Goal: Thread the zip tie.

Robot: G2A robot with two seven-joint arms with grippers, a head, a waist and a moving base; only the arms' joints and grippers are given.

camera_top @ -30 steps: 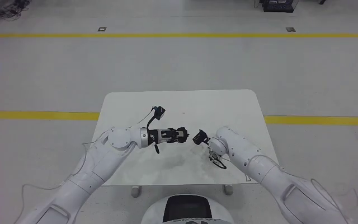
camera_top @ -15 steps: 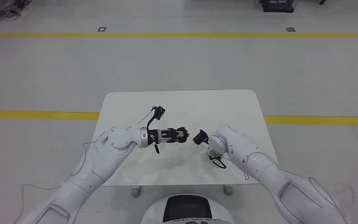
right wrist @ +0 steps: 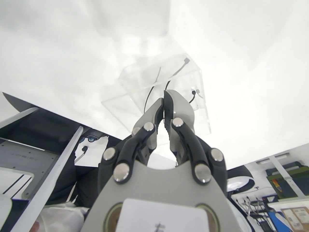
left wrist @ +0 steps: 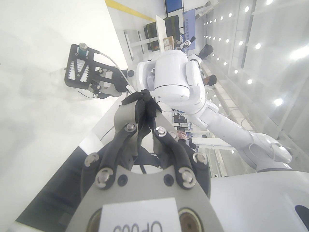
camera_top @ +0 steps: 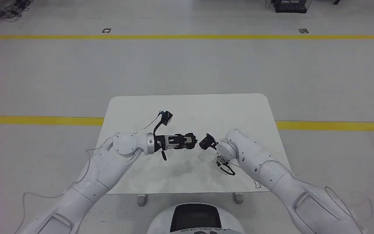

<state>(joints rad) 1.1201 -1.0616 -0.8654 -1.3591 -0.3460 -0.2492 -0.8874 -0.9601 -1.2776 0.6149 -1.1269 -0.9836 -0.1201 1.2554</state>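
Above the middle of the white table [camera_top: 140, 114], my left gripper [camera_top: 191, 140] points level to the right and my right gripper [camera_top: 204, 142] points straight down, tips well apart. In the left wrist view my left gripper [left wrist: 143, 108] is shut on a bunched black zip tie [left wrist: 141, 97], whose end pokes out past the fingertips. My right gripper [right wrist: 164, 98] is shut too, pinching a thin black zip tie end [right wrist: 167, 85] that sticks out beyond its tips. The two ends do not meet.
A clear plastic box [right wrist: 188, 112] holding several spare black zip ties [right wrist: 179, 69] stands on the table under my right gripper. The right arm's black wrist camera bracket [left wrist: 78, 67] sits close in front of my left gripper. The table's far half is bare.
My right gripper has edged slightly left. The left arm has stayed still.
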